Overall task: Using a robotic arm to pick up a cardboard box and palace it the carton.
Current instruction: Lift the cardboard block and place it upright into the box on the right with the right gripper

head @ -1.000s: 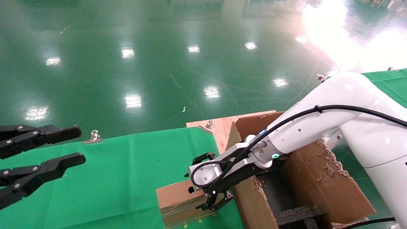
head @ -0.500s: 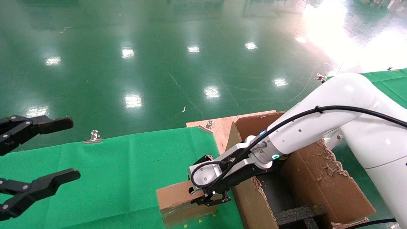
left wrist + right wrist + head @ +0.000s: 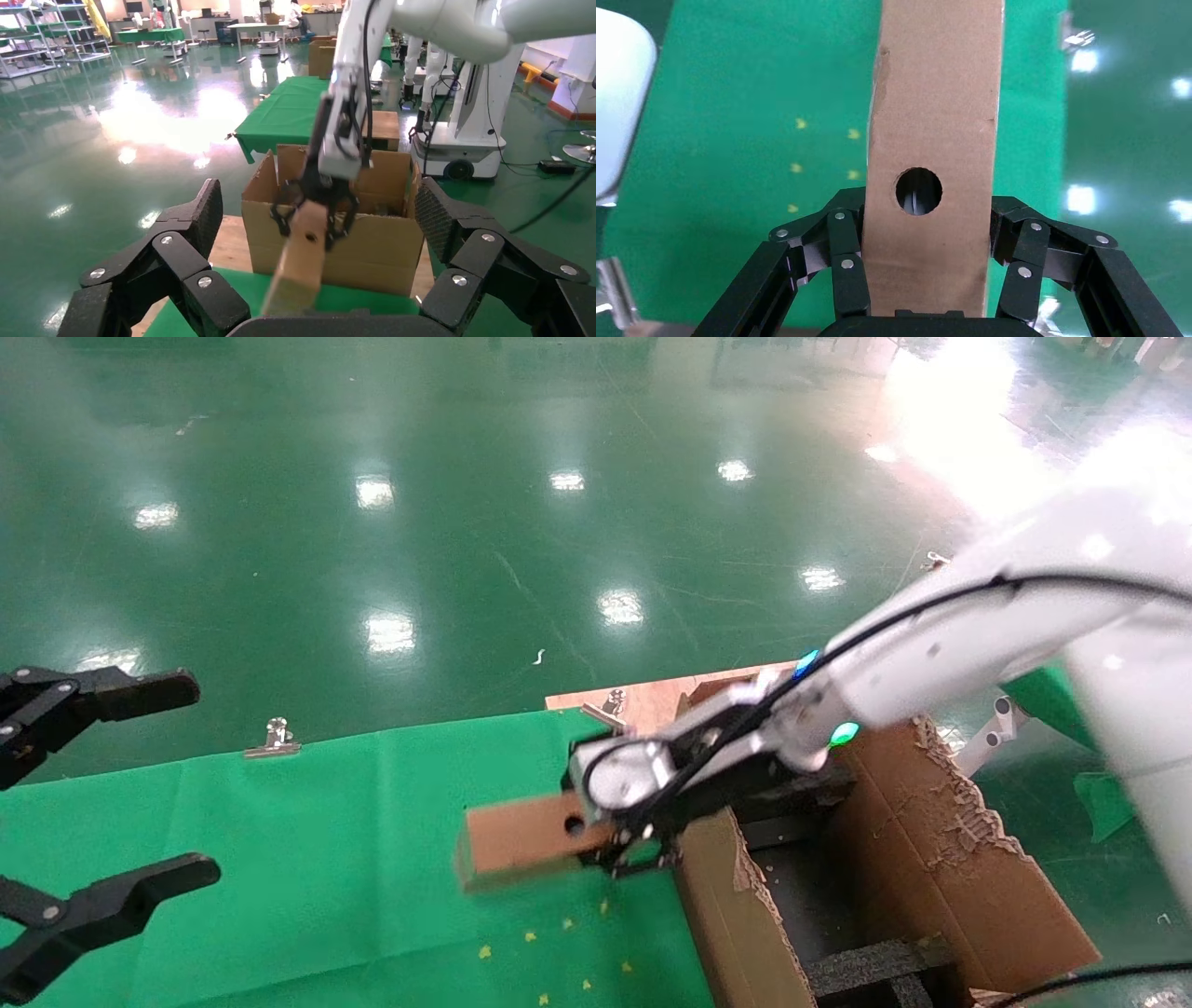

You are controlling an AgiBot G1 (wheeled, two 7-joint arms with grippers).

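The head camera looks forward and down from above, taking in the green cloth (image 3: 326, 859), the big carton (image 3: 931, 859) and the right gripper (image 3: 626, 845) with the small box (image 3: 521, 836) in its jaws. The right wrist camera sits just behind that gripper (image 3: 919, 281), looking along the fingers (image 3: 845, 263), very near the box (image 3: 933, 105), cloth (image 3: 736, 140) beyond. The left wrist camera looks out between the left gripper's own spread fingers (image 3: 169, 260) from farther off, facing the carton (image 3: 379, 246), box (image 3: 299, 267) and right gripper (image 3: 313, 210). All three share the box
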